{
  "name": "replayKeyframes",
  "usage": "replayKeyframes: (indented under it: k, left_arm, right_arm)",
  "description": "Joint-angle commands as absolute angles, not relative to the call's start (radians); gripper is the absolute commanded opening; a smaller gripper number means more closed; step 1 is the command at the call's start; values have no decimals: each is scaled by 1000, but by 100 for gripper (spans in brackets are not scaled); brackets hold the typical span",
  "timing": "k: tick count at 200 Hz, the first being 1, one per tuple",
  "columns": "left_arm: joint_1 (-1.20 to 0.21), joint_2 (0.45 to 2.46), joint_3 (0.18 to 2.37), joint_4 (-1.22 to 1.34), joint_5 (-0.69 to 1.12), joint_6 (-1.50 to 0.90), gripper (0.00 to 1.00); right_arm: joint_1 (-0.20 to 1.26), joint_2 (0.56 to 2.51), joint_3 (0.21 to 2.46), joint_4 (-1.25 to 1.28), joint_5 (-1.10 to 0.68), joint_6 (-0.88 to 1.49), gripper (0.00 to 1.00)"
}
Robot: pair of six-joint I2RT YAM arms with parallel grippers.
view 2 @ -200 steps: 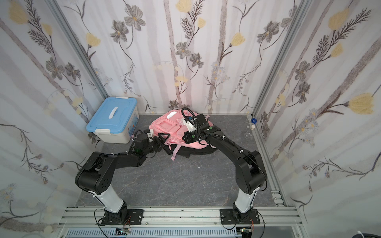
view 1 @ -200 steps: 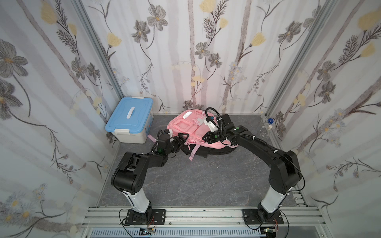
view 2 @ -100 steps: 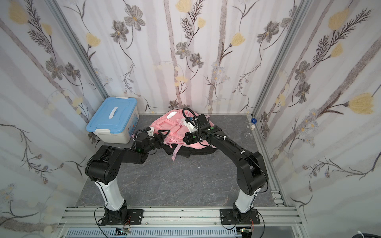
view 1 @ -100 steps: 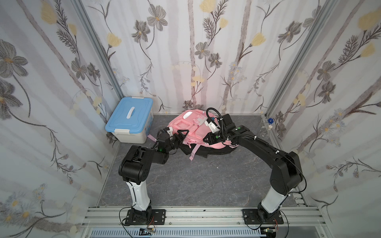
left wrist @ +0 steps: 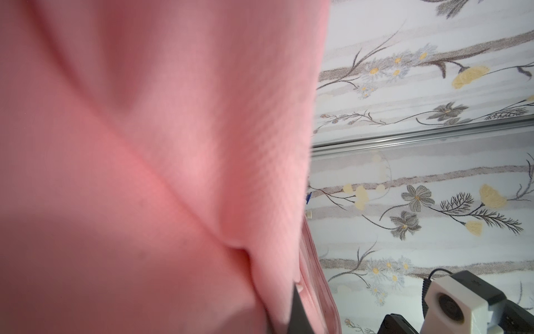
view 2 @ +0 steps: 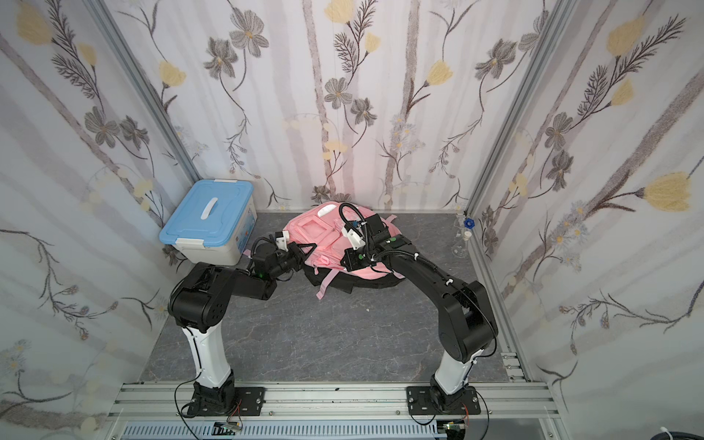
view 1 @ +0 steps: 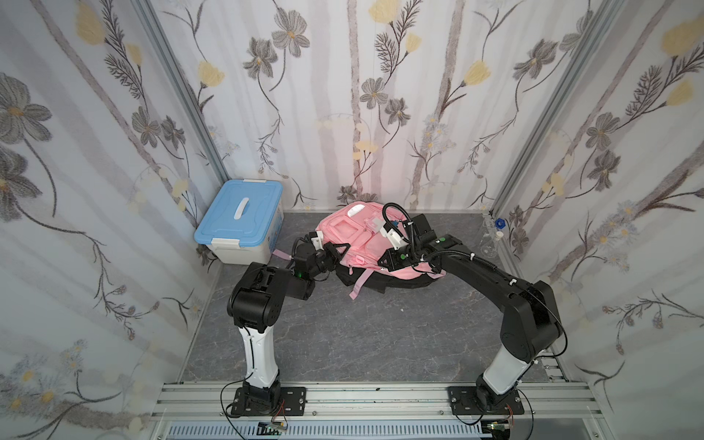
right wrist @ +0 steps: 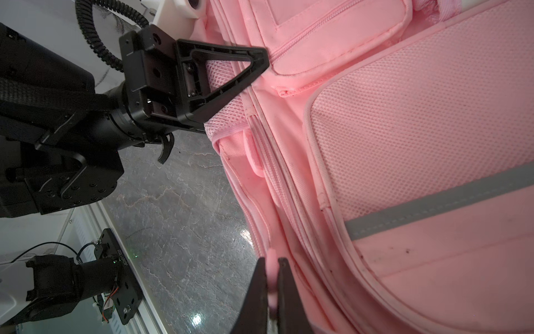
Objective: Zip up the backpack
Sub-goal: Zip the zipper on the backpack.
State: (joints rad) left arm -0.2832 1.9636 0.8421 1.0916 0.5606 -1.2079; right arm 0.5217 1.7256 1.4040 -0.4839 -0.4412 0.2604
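Observation:
A pink backpack (view 1: 364, 238) (view 2: 324, 234) lies flat on the grey floor by the back wall. My left gripper (view 1: 343, 248) (view 2: 310, 249) is at its left side. There it is shut on a fold of the backpack's fabric (left wrist: 277, 289), beside the mesh side pocket (right wrist: 228, 118). A dark fingertip (left wrist: 299, 315) shows against the pink cloth. My right gripper (right wrist: 271, 264) (view 1: 383, 263) is at the bag's near edge, shut on the pink zipper pull (right wrist: 271, 258). The zipper track (right wrist: 274, 173) runs from there towards the left gripper (right wrist: 260, 69).
A white box with a blue lid (view 1: 240, 224) stands at the back left, close to my left arm. A glass flask with a blue cap (view 1: 493, 240) is in the back right corner. A pink strap (view 1: 358, 284) trails onto the floor. A metal rail (view 1: 362, 396) runs along the front.
My left gripper was open a second ago; it has moved in against the backpack's left side and shut on its fabric. The left arm's elbow has risen. The right arm has stayed still.

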Motion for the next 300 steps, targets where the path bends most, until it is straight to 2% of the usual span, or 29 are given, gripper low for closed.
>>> replayKeyframes:
  k: [1, 182, 300]
  left_arm:
    - [-293, 1932, 842, 1085, 559, -1177, 0]
    - [-328, 1922, 853, 1019, 558, -1157, 0]
    - [-336, 1910, 849, 1001, 555, -1152, 0]
  right_arm:
    - [528, 1709, 1395, -411, -489, 264, 0]
    - [712, 1797, 1457, -322, -309, 268, 0]
    - [764, 1847, 1397, -70, -238, 399, 0]
